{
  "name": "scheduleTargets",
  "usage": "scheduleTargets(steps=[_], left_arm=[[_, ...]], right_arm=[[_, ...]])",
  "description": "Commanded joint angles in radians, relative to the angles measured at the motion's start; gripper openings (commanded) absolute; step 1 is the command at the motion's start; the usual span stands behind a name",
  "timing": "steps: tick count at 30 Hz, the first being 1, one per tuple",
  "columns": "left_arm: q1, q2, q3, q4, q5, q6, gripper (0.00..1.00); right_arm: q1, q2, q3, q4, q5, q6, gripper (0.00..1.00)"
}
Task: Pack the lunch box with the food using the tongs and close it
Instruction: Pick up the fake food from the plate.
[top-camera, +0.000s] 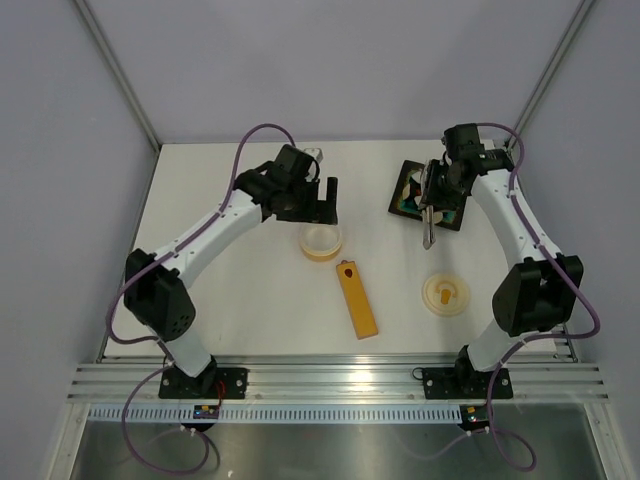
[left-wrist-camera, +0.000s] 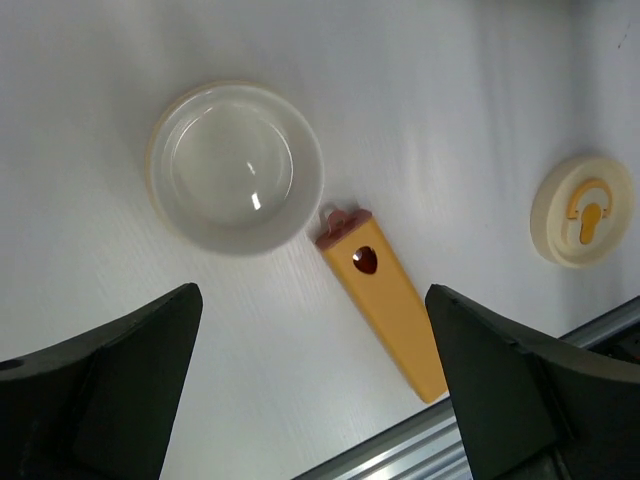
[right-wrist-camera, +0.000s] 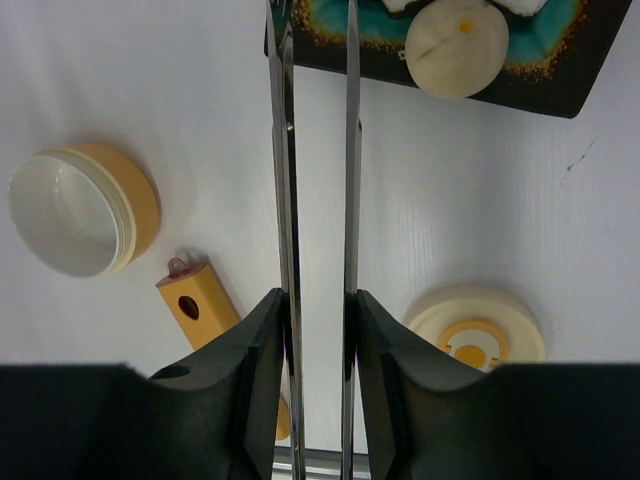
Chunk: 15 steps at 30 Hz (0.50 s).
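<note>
Nearest the arm bases, the lid (top-camera: 446, 296) is lying on the counter (top-camera: 250, 320) with its orange mark up, well apart from the lunch box (top-camera: 320, 241), and the orange bar (top-camera: 357, 298) is lying between the two. The lunch box is sitting open and empty in the middle of the counter. The left fingers (left-wrist-camera: 120, 390) are hovering by its far side, spread fully wide and holding nothing.

Farther back, the right fingers (right-wrist-camera: 255, 370) are pressing on both arms of the tongs (right-wrist-camera: 283, 150), squeezing them to a narrow gap above the near edge of the black tray (right-wrist-camera: 590, 70), where the food (right-wrist-camera: 457, 45) is lying. The tips are running out of the right wrist view, so I cannot tell whether they are pinching a piece. The cream oval is lying beside the tongs, not between them.

The main risk is sitting in that grip. The tong arms are thin and smooth, so any loosening of the fingers is risking a twist or a slide out of the hold. Tips that are coming down on the tray's rim instead of a piece are likely to be shoving or tipping the tray. A small piece is also risking a drop on the long carry across the counter, and the left fingers are crowding the lunch box where that piece needs to be landing
</note>
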<state>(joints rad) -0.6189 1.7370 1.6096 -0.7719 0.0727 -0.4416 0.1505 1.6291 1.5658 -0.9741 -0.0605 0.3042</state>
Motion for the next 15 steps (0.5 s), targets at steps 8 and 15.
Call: scheduleTargets(steps=[8,15], left_arm=[[0.090,-0.194,-0.135,-0.079,-0.180,0.007,0.99],[0.094,-0.241,-0.194,-0.069,-0.197,0.004,0.99]], right_arm=[[-0.052,0.113,0.174,-0.014,-0.038,-0.045,0.43],[-0.057,0.137,0.212,-0.018,-0.032,-0.043,0.46]])
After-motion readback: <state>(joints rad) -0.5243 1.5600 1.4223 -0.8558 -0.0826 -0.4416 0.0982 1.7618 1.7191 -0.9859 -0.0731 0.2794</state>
